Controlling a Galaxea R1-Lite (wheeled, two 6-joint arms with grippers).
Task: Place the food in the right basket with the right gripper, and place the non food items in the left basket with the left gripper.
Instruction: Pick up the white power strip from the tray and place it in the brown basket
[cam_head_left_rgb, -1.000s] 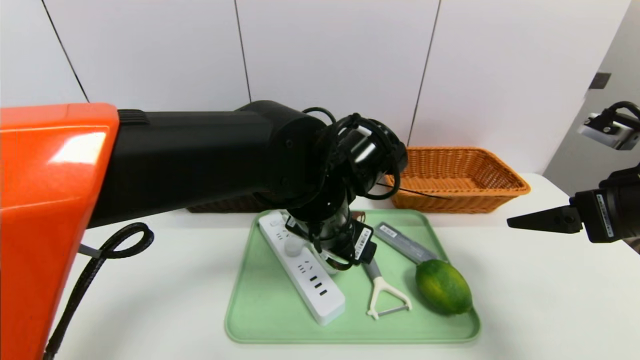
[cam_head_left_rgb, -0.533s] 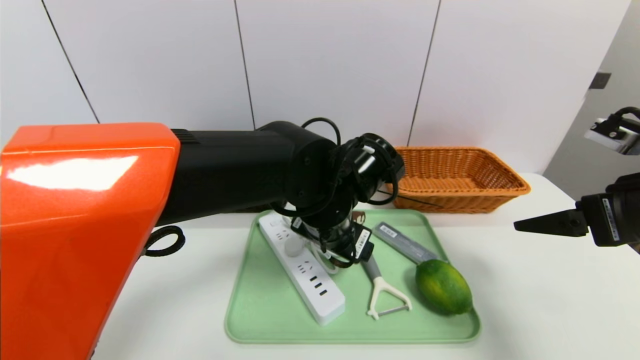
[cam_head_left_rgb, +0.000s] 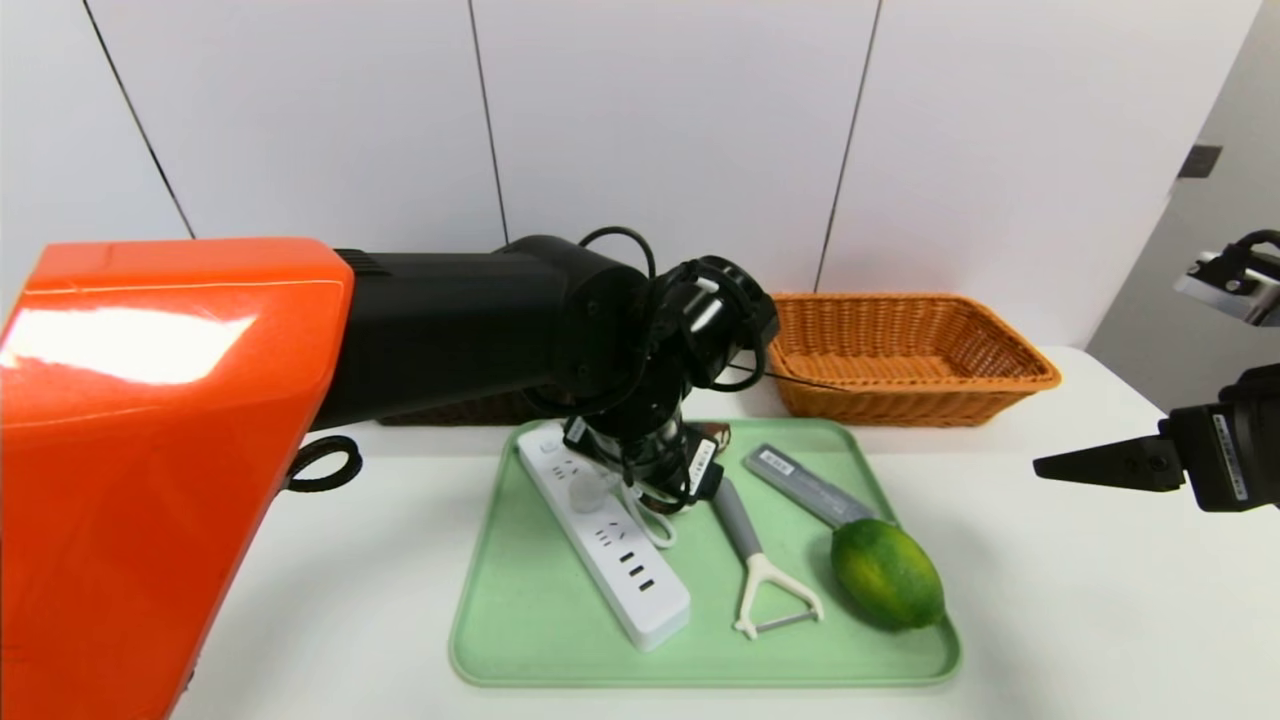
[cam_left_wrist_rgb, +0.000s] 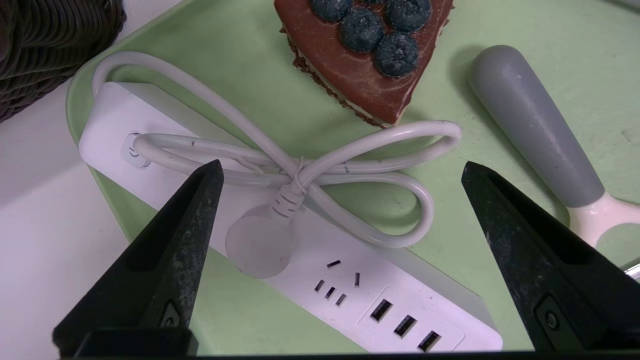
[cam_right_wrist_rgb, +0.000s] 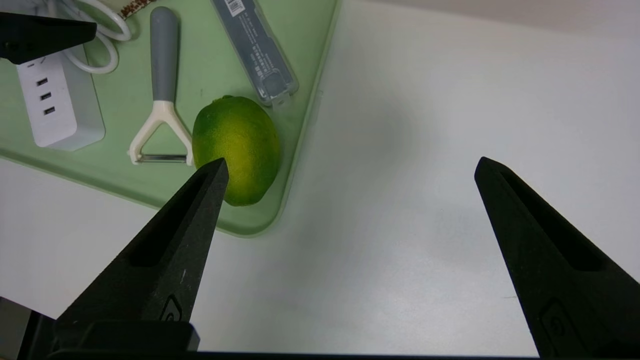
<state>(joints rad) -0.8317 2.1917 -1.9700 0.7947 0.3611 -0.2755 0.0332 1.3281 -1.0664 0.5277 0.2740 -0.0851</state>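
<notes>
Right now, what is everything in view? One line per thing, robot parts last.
Tray: one, pale green, table centre.
Power strip: one, white, cord bundled on top, tray's left part.
Cake slice: one, chocolate with blueberries, tray's far edge.
Peeler: one, grey handle, mid-tray.
Slim case: one, grey, tray's right.
Lime: one, green, tray's right corner.
Right basket: one, orange wicker.
Left basket: one, dark wicker.
Left gripper: open, over power strip.
Right gripper: open, beyond tray's right edge.

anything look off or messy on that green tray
One oddity: a slice of chocolate cake with blueberries lies bare on the green tray, and the power strip cable loop touches its tip. Nothing looks spilled or damaged.
</notes>
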